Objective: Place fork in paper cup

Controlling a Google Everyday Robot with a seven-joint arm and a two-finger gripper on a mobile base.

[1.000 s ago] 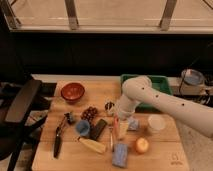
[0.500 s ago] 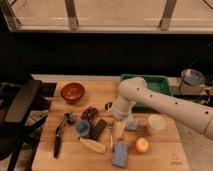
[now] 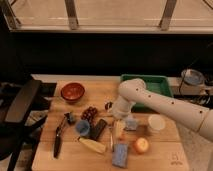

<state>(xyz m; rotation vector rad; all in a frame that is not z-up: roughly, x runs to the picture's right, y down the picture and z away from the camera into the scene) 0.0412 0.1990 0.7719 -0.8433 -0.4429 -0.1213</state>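
Over the board's middle, gripper (image 3: 119,119): it is hanging at the end of the white arm (image 3: 165,106), low above the clutter, and I'm reading this as the reach for the fork, with the pickup not yet made.
Jaws: they are standing wide apart, gripping nothing, and I can't make out whether they are touching anything.
Fork (image 3: 111,136): it is lying flat on the wooden board (image 3: 165,152), just below the gripper, squeezed in beside a pale yellow item (image 3: 118,129).
Blue sponge (image 3: 120,154): it is sitting just past the fork's near end, crowding the approach.
Paper cup (image 3: 156,123): it is standing upright to the right, apart from the fork, mouth open.
Next move: it is calling for a descent onto the thin handle, a clamp, then a carry right and a tines-down drop into the cup.
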